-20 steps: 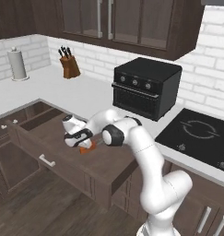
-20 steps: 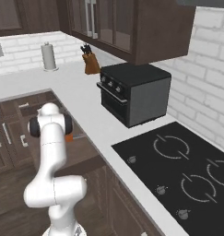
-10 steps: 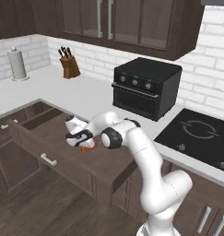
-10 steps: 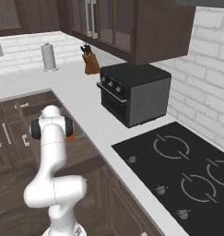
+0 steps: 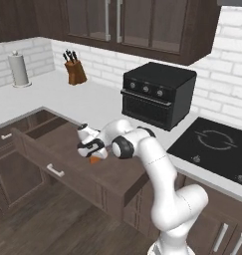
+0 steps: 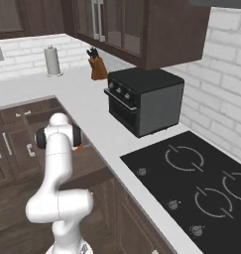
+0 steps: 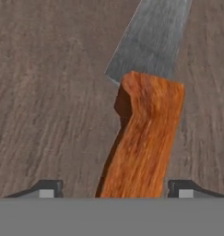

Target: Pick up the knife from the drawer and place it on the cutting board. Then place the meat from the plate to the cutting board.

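Orange-handled knife [image 7: 145, 138] lies on the drawer [image 7: 49, 92] floor, blade towards 12 o'clock, between the gripper [image 7: 114, 188] fingertips, which stand wide apart, apparently not touching it.

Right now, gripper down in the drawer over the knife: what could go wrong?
1. The fingertips flank the knife handle with gaps either side; the gripper isn't closed, and an off-centre close could twist the knife.
2. The handle runs skewed between them, so the grip may slip.
3. Lifting could clip the drawer front.
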